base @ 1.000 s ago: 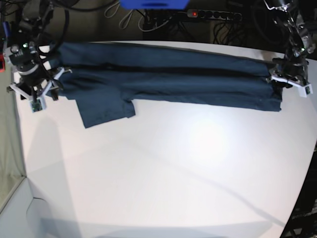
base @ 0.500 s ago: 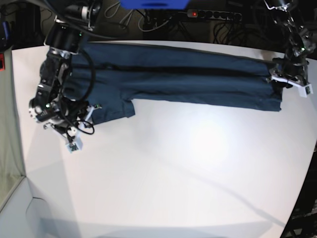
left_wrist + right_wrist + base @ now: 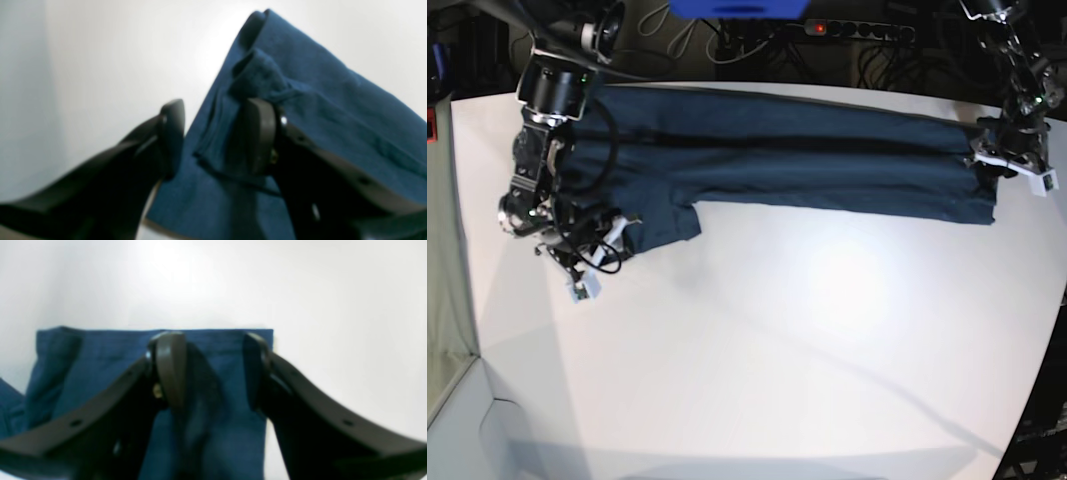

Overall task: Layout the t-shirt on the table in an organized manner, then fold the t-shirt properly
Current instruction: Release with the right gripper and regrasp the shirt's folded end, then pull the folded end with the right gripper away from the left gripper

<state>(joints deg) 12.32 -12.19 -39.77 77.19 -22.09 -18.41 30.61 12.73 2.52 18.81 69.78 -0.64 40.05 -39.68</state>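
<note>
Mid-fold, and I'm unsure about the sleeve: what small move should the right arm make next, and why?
Probably close the right gripper on the sleeve flap of the t-shirt. Its jaws stand open astride the flap's edge, which juts from the folded band onto the table. The left gripper sits open at the far end.

**White table bearing one folded shirt**

The table (image 3: 777, 370), matte white with a curved edge, is carrying the t-shirt (image 3: 807, 160), which is lying flat as a long dark navy band along the far side, one sleeve sticking out toward the near side.
</note>
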